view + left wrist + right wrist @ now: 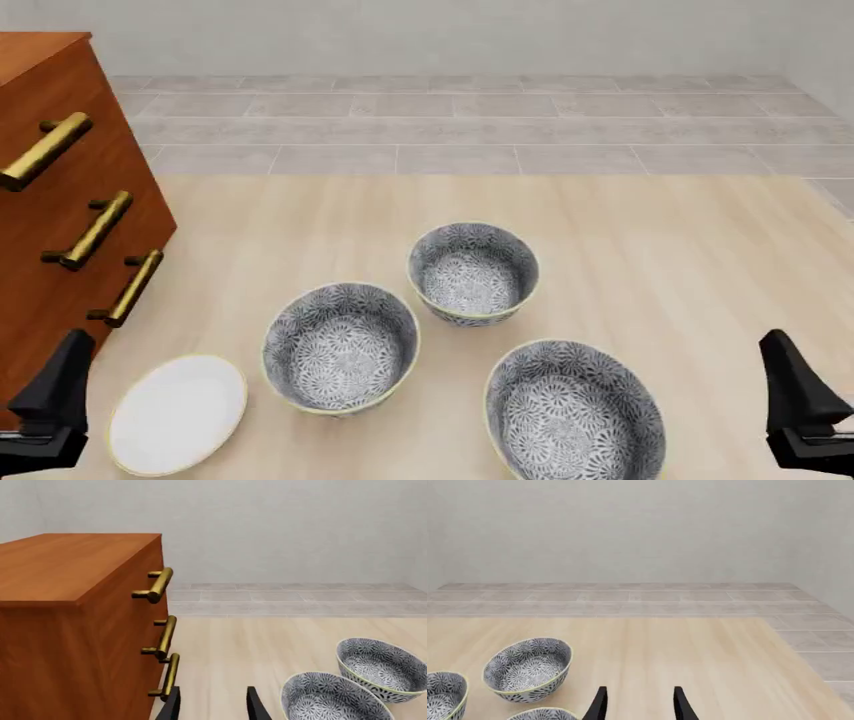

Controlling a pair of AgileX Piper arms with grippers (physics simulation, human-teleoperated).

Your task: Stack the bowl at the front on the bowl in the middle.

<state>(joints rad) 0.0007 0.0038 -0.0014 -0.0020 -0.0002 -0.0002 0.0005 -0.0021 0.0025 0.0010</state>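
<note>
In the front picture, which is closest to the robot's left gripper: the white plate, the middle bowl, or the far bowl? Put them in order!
From the left gripper, low on the left:
1. White plate, right beside it.
2. Bowl in the middle, a little farther right.
3. Far bowl, behind and farthest right.

Surface pale smooth wood. Cabinet shiny brown wood, brass-like handles. Plate smooth white.

Front view: high, fixed, looking forward and down over the table. Wrist views: low and near the tabletop, facing forward between parted fingertips. All three views share the patterned far bowl.
</note>
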